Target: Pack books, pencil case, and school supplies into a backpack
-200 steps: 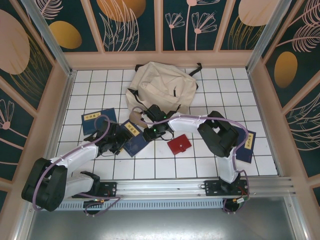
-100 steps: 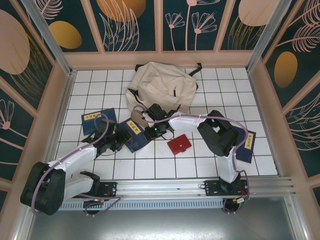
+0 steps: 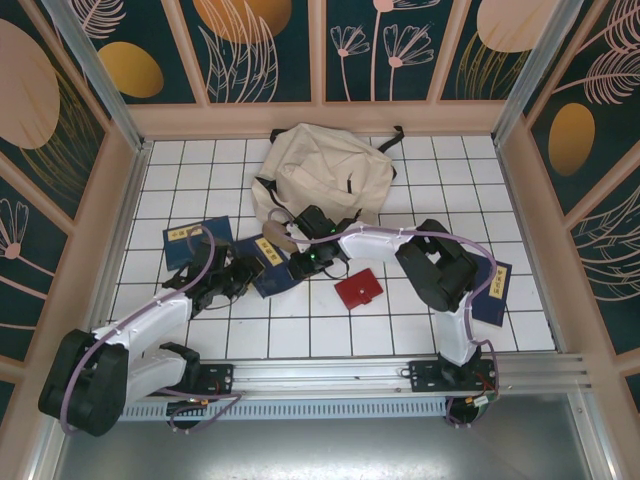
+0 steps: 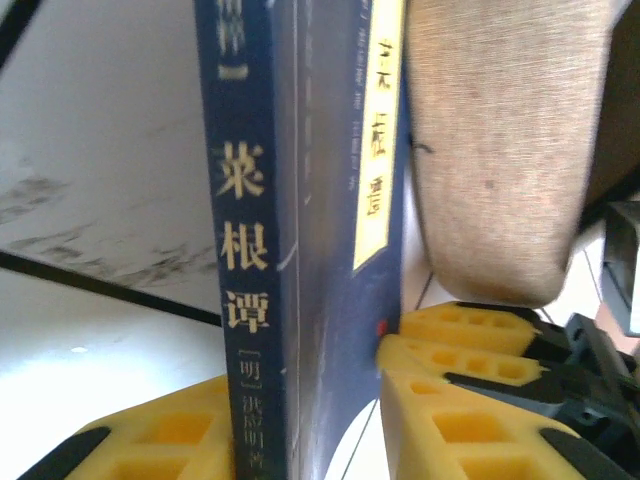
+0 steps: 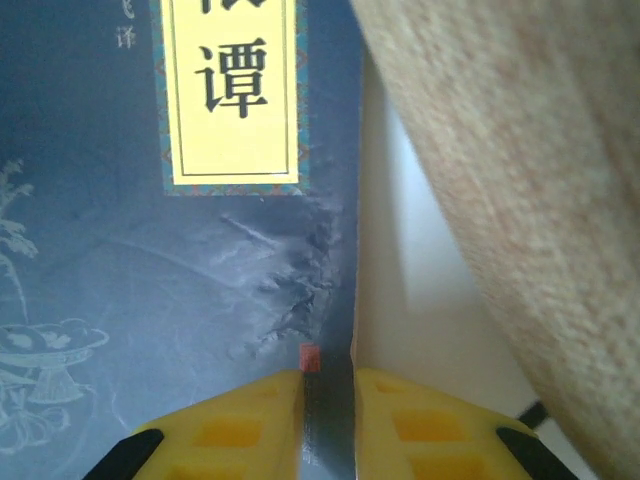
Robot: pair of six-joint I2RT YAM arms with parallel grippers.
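One book (image 5: 150, 290) in left tool (image 4: 325, 400) and right tool (image 5: 328, 400); pencil case (image 4: 500, 150) alongside

The top external camera looked steeply down from high above the near edge, taking in the whole white tiled table (image 3: 420, 160). Both wrist cameras sat very close: the left faced the spine of a thin navy-blue book (image 3: 270, 264) (image 4: 245, 250) (image 5: 120, 300), the right its cover. All 3 views shared that book and the tan-brown soft fabric pouch (image 3: 281, 241) (image 4: 500, 150) (image 5: 520, 200).

Cream backpack (image 3: 322, 178) beyond navy books (image 3: 188, 245)
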